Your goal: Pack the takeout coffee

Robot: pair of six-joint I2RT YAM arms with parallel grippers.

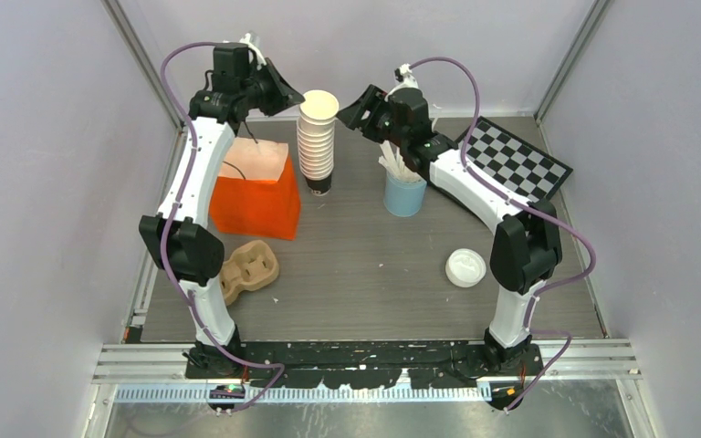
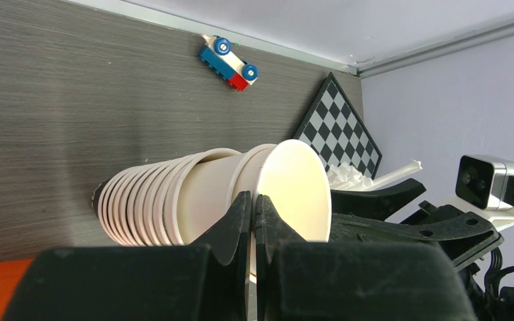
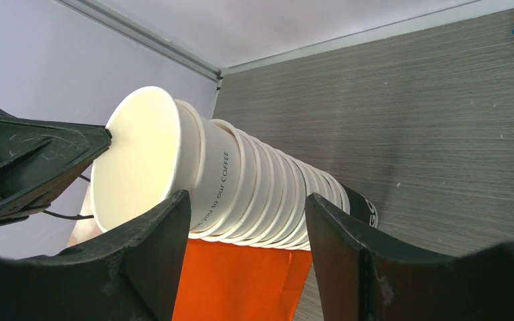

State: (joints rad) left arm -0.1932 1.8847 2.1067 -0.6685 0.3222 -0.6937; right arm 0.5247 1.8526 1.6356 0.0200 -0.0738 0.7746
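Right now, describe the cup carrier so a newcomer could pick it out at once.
Start at the orange bag on the left side of the table. Just in front of it, nearer the table's front edge, lies the cup carrier. It is the only brown moulded piece with round wells; everything else nearby is orange, white or blue.

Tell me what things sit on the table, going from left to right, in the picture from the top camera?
orange bag → tall stack of paper cups → blue cup of sticks → white cup lids
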